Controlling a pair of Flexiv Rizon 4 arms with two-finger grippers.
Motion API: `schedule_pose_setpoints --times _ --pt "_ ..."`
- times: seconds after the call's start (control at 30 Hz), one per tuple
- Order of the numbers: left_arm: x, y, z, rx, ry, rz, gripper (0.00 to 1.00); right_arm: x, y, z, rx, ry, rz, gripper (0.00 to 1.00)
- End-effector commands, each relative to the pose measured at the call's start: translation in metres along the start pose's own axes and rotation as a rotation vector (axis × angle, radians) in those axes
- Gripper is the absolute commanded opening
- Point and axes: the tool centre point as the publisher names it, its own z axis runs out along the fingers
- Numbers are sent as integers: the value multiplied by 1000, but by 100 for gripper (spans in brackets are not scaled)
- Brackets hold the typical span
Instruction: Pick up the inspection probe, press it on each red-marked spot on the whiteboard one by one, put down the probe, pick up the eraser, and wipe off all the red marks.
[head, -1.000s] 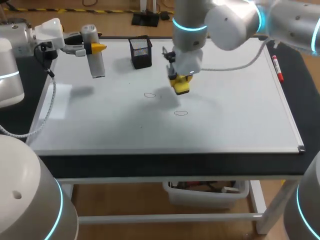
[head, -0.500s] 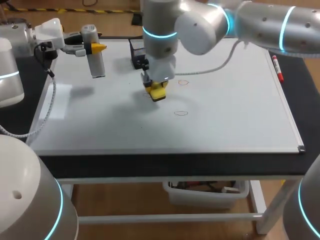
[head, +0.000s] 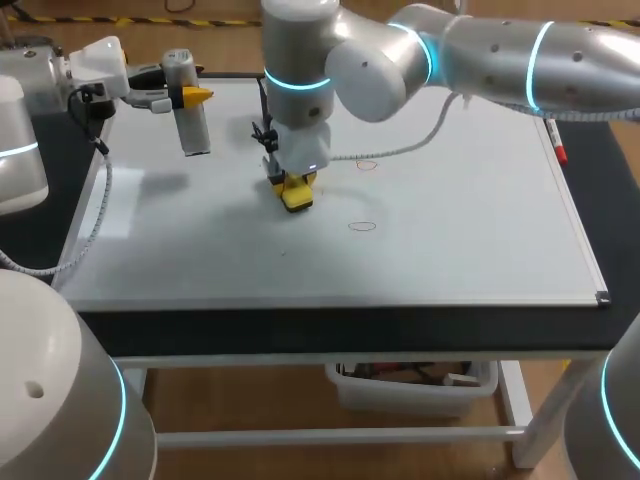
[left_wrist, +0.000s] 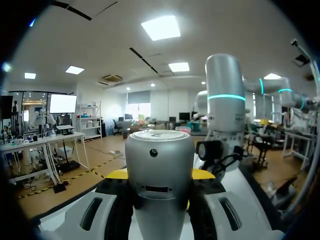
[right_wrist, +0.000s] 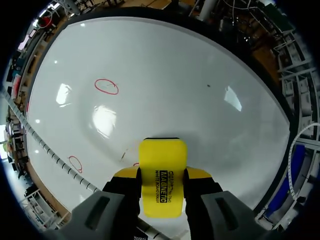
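Observation:
My right gripper (head: 297, 188) is shut on the yellow eraser (head: 297, 196), held down at the whiteboard (head: 470, 240) left of its middle. In the right wrist view the eraser (right_wrist: 162, 172) stands between the fingers, with a trace of red (right_wrist: 135, 164) at its edge. Two red marks show on the board: one (head: 366, 164) to the eraser's right, one (head: 362, 226) nearer the front. They also appear as a red oval (right_wrist: 106, 86) and a smaller loop (right_wrist: 75, 163). My left gripper (head: 183, 97) is shut on the grey probe (head: 191, 115), held above the board's far left; the probe (left_wrist: 159, 185) fills the lower middle of the left wrist view.
A red marker pen (head: 555, 138) lies along the board's right edge. The black mesh pen holder (head: 263, 92) is mostly hidden behind my right arm. The board's front rim (head: 340, 300) runs along the table's front.
My right arm has swept left across the board with the eraser, which now covers the spot of the left red mark. The left arm and probe have not moved.

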Motion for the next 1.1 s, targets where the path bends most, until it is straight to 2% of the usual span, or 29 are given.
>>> schedule_pose_setpoints --times 0.03,0.5,1.1 --pt "0 0 0 2 0 2 0 0 0 3 -4 -1 -6 0" --pt "0 0 0 2 0 2 0 8 3 13 -34 6 -17 0" --pt "0 0 0 2 0 2 0 61 13 16 -42 22 107 0"
